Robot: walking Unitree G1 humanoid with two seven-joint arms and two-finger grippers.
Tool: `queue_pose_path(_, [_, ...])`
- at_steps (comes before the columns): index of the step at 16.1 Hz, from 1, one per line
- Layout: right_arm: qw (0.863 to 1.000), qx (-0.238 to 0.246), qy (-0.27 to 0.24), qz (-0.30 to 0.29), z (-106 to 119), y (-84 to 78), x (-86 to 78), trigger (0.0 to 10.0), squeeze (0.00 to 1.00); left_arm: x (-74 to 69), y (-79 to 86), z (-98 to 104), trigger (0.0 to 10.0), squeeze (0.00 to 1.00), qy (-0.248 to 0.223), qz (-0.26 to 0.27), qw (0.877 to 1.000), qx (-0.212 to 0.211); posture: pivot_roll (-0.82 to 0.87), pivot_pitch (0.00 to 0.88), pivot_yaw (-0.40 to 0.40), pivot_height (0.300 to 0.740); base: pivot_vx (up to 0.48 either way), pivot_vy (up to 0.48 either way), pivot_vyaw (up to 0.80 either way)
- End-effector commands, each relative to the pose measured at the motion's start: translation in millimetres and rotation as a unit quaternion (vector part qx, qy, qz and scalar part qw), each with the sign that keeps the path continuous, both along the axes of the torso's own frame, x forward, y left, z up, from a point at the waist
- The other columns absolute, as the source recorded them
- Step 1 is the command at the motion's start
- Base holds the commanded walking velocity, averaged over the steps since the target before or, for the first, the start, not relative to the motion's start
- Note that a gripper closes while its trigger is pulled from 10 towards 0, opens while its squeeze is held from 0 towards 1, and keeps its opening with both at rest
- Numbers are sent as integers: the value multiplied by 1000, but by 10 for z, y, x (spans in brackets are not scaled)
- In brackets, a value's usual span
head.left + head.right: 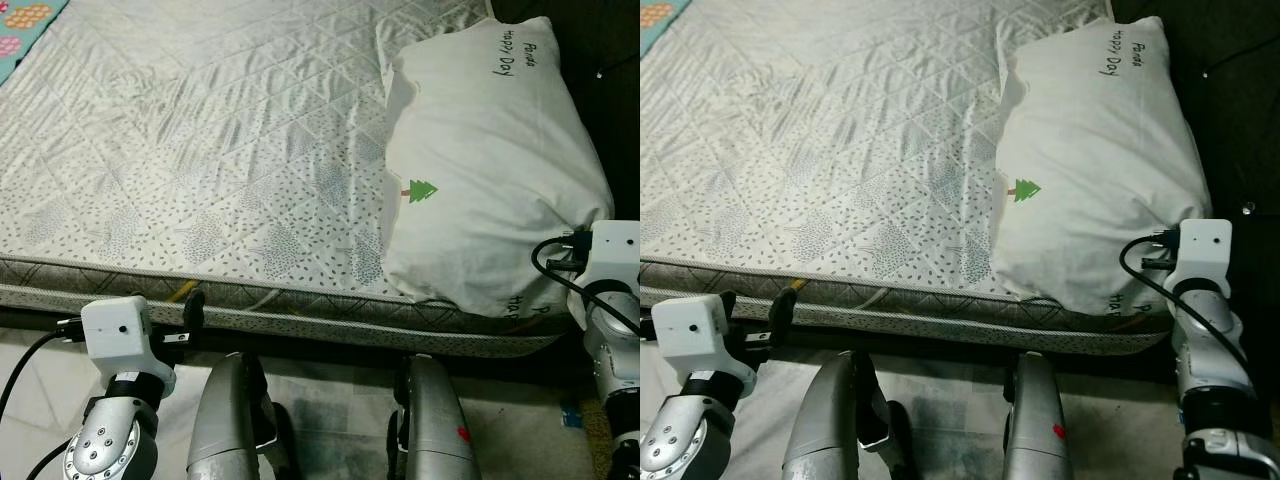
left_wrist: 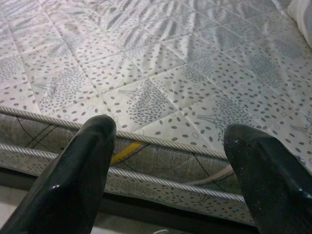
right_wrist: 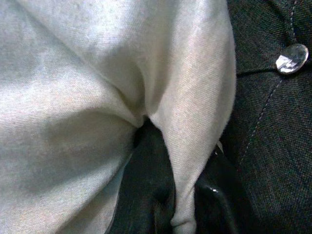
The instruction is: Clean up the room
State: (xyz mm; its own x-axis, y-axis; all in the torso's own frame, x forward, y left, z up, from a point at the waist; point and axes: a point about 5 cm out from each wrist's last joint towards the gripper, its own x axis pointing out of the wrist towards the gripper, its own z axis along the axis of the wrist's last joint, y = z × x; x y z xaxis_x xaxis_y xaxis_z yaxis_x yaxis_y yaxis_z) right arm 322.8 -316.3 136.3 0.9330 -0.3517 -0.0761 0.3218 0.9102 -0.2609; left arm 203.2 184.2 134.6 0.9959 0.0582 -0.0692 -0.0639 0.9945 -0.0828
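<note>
A white pillow with a small green tree print lies at the right end of the bed, against the headboard. My right gripper is shut on a fold at the pillow's near right corner, and the cloth is pinched between its black fingers. Its wrist stands at the pillow's lower right edge. My left gripper is open and holds nothing. It is low in front of the mattress edge, with its fingers showing in front of the bed's side.
The bed has a grey-white quilted cover with leaf prints. A dark tufted headboard with a crystal button is to the right of the pillow. A colourful blanket peeks in at the far left. My legs stand on pale floor.
</note>
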Motion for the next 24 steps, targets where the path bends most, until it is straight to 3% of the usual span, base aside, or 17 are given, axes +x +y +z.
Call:
queue_pose_path(1, [1000, 13, 21, 14, -114, 91, -31, 863, 0, -9, 13, -31, 10000, 0, 6, 1, 1000, 5, -24, 210, 53, 588, 0, 0, 0])
queue_pose_path(2, [999, 10, 22, 23, -102, 145, -10, 10000, 0, -1, 10, -33, 10000, 0, 6, 1, 1000, 4, -23, 208, 50, 588, 0, 0, 0])
queue_pose_path(3, [999, 11, 17, 28, -79, 176, 21, 10000, 1000, 2, 11, -34, 10000, 0, 6, 1, 1000, 4, -20, 205, 46, 588, 0, 0, 0])
queue_pose_path(7, [999, -8, -35, 34, 155, 266, 139, 10000, 1000, 5, 22, -34, 10000, 0, 4, 5, 1000, 5, -15, 193, 37, 588, 0, 0, 0])
queue_pose_path(10, [995, -32, -78, 49, 331, 347, 130, 10000, 1000, 22, 20, -62, 10000, 0, 5, 6, 1000, 3, -27, 170, 39, 588, 0, 0, 0])
queue_pose_path(14, [993, -36, -93, 56, 322, 398, 17, 10000, 1000, 39, -4, -102, 10000, 0, 10, -11, 1000, 7, -44, 140, 44, 588, 0, 0, 0])
queue_pose_path(19, [995, -36, -75, 59, 137, 433, -230, 10000, 1000, 86, 33, -108, 10000, 0, 5, -7, 1000, 9, -58, 121, 50, 588, 0, 0, 0])
queue_pose_path(21, [995, -22, -78, 63, 81, 539, -319, 10000, 1000, 101, 43, -106, 10000, 0, -2, -1, 1000, 8, -71, 98, 49, 588, 0, 0, 0])
queue_pose_path(22, [993, 11, -93, 76, 60, 734, -362, 10000, 1000, 111, 43, -116, 10000, 0, -10, 4, 1000, 6, -79, 71, 50, 588, 0, 0, 0])
queue_pose_path(24, [990, 32, -104, 85, 62, 845, -370, 10000, 1000, 125, 38, -110, 10000, 0, -16, 7, 1000, 3, -81, 55, 50, 588, 0, 0, 0])
